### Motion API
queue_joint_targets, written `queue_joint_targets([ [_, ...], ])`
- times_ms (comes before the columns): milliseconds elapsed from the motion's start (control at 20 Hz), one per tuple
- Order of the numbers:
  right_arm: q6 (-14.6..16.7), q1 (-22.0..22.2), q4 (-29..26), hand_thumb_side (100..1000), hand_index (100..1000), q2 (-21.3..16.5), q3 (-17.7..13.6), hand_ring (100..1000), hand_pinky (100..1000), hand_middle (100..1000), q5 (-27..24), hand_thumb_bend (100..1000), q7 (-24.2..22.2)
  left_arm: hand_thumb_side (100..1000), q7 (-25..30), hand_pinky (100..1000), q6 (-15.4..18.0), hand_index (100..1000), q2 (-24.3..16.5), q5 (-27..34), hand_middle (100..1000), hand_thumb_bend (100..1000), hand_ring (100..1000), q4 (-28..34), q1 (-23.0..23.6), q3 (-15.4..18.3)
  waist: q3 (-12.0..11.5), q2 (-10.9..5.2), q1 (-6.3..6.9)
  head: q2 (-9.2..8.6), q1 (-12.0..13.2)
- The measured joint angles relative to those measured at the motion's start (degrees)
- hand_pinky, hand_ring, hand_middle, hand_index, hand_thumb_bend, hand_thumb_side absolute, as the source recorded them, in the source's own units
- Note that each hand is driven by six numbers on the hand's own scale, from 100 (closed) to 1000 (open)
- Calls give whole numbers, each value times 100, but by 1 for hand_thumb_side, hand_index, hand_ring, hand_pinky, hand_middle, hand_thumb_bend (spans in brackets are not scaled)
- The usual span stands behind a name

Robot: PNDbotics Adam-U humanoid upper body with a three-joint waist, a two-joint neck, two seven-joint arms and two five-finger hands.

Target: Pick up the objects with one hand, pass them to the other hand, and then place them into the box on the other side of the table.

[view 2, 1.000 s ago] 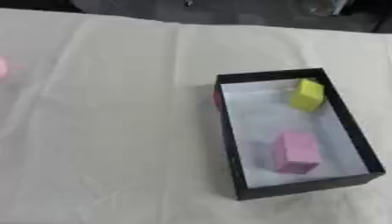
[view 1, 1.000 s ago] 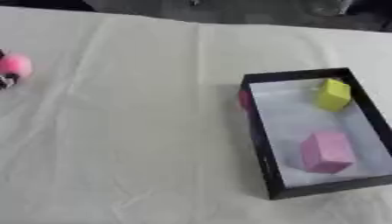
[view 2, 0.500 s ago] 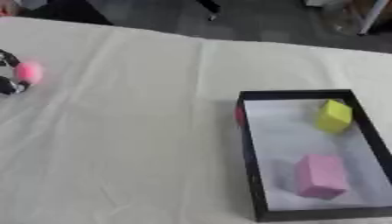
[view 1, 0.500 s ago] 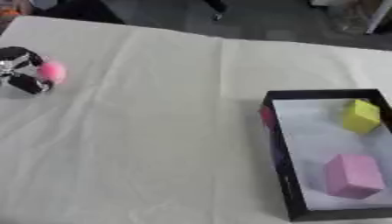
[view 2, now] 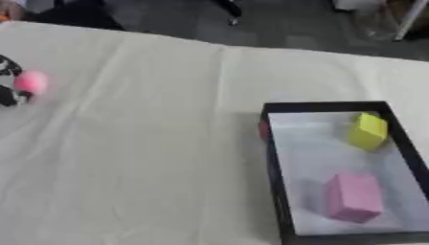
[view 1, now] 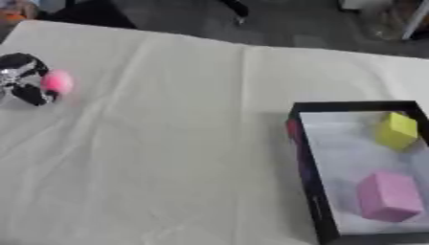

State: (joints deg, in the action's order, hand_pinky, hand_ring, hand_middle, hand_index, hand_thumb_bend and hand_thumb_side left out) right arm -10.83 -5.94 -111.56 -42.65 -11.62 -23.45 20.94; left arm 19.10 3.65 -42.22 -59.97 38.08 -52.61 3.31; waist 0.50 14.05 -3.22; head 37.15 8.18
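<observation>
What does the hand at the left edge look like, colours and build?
Only the left hand shows, partly cut off at the frame edge: black fingers with silver metal sections between them. No cables, markings or sleeve can be made out. The right hand is out of view.

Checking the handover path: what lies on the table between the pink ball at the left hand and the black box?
Only bare white cloth between the pink ball and black box, clearest in the left eye view.

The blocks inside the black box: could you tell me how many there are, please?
2: a yellow block in the far part of the black box and a pink block nearer the camera. None looks hidden.
</observation>
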Motion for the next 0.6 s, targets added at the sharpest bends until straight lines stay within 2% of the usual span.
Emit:
queue_joint_targets([
  [350,1,44,12,667,983,15,-1,946,752,844,6,100,-5,109,-424,842,-83,479,1,168,621,187,763,27,10,-1,1,5,0,62,-125],
  [600,11,95,22,665,983,15,-5,946,753,844,7,100,-15,100,-649,832,-26,450,-5,414,591,191,742,277,101,-69,0,5,0,155,-227],
])
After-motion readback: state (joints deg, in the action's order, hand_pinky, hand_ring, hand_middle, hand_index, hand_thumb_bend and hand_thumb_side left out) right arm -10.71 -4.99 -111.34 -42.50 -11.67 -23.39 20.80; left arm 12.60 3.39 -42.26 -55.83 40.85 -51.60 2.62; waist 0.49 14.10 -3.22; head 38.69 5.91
